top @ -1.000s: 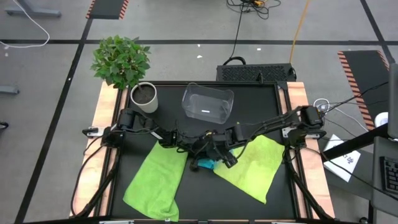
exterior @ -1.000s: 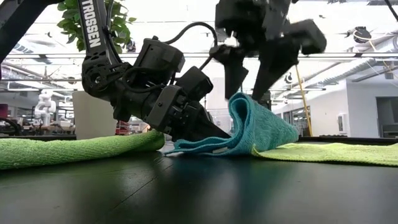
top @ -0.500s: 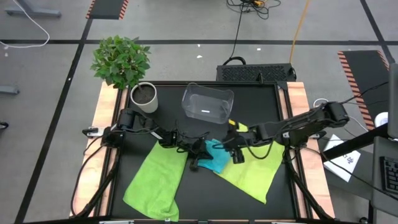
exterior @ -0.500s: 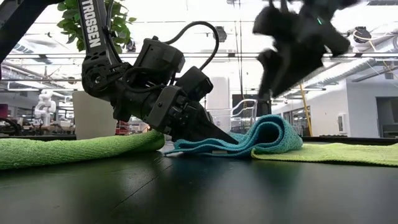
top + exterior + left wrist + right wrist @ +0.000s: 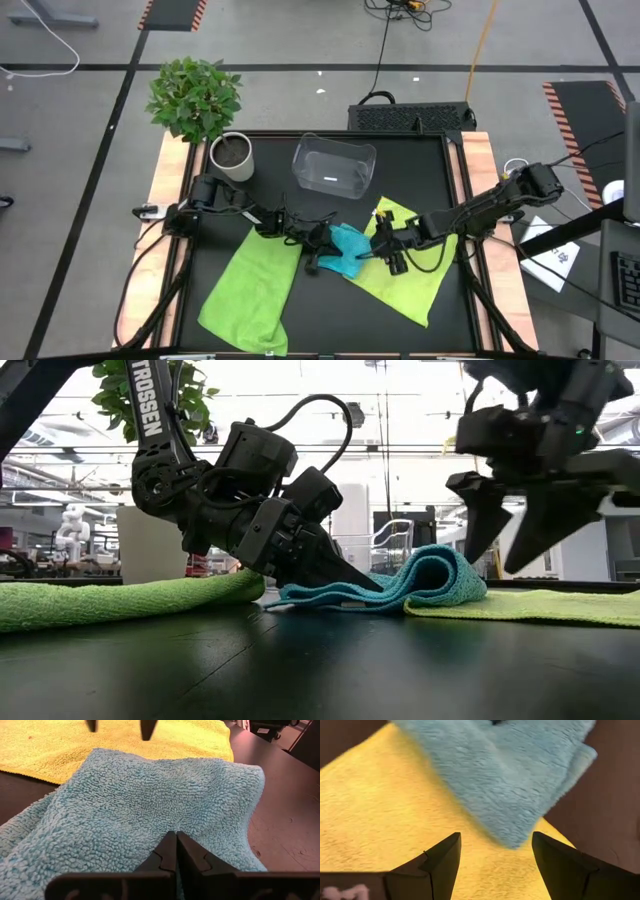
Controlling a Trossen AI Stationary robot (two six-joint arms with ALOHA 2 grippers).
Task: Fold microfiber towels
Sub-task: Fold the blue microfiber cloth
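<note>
The small turquoise towel [image 5: 346,248] lies folded over at the table's middle, its right part resting on the right lime-green towel [image 5: 410,270]. The other lime-green towel [image 5: 250,292] lies flat at the near left. My left gripper [image 5: 318,252] is shut at the turquoise towel's left end. My right gripper [image 5: 395,262] is open and empty, hovering over the right green towel just right of the turquoise towel's folded edge [image 5: 530,820]. In the low view it [image 5: 503,560] hangs clear of both cloths. My left gripper has its shut fingers [image 5: 335,572] slanting down from the table's left onto the turquoise towel's left end [image 5: 310,598], whose layers lie flat on the table under them. The fingertips sink into the pile [image 5: 176,827]. Whether a layer sits between them does not show.
A clear plastic bin [image 5: 335,168] stands at the table's far middle. A white pot [image 5: 232,157] with a leafy plant [image 5: 195,98] stands at the far left. The table's near edge in front of the towels is bare black surface [image 5: 330,320].
My right gripper, open throughout, has moved from over the turquoise towel toward the table's right edge and a little down. The towel's raised right part has dropped from an upright peak into a low rounded fold. Its left end under my left gripper has stayed put.
</note>
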